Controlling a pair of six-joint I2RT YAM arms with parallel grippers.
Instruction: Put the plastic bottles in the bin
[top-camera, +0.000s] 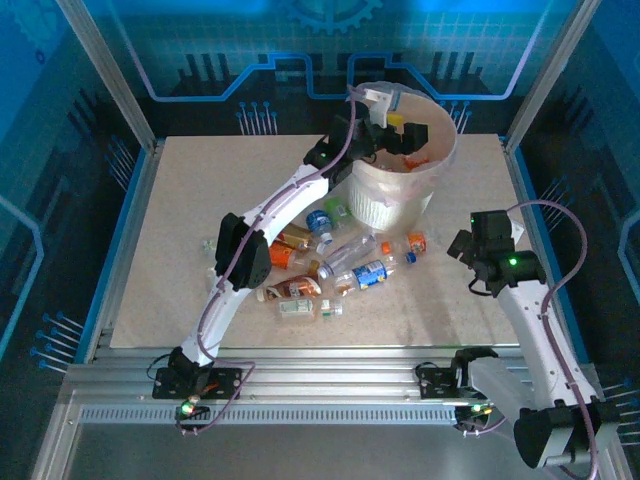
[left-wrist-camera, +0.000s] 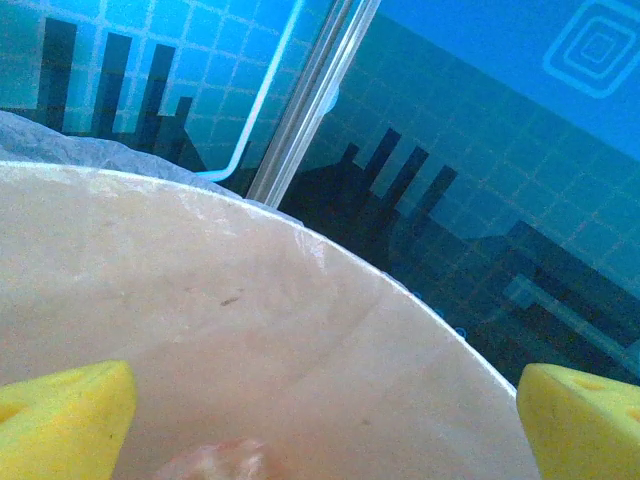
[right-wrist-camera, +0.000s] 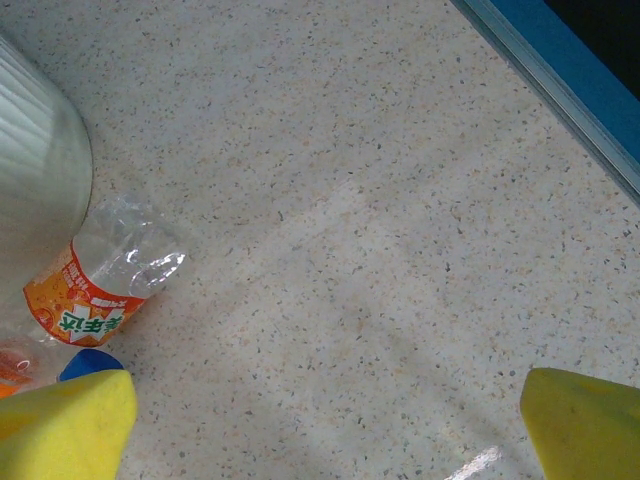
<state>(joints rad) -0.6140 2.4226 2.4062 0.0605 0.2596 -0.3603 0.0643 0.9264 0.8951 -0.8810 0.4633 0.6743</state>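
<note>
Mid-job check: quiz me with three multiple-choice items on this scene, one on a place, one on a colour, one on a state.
1. Where is the left gripper?
A) over the bin's opening
B) above the bottle pile
C) at the table's near edge

2. What colour is the label on the bottle lying beside the bin in the right wrist view?
A) blue
B) orange
C) green

3. How is the right gripper?
A) open, empty
B) shut on a bottle
C) shut, empty

Answers:
1 A, its fingers frame the bin's lined inside.
2 B, the label is plainly orange.
3 A, its fingers stand wide apart over bare table.
</note>
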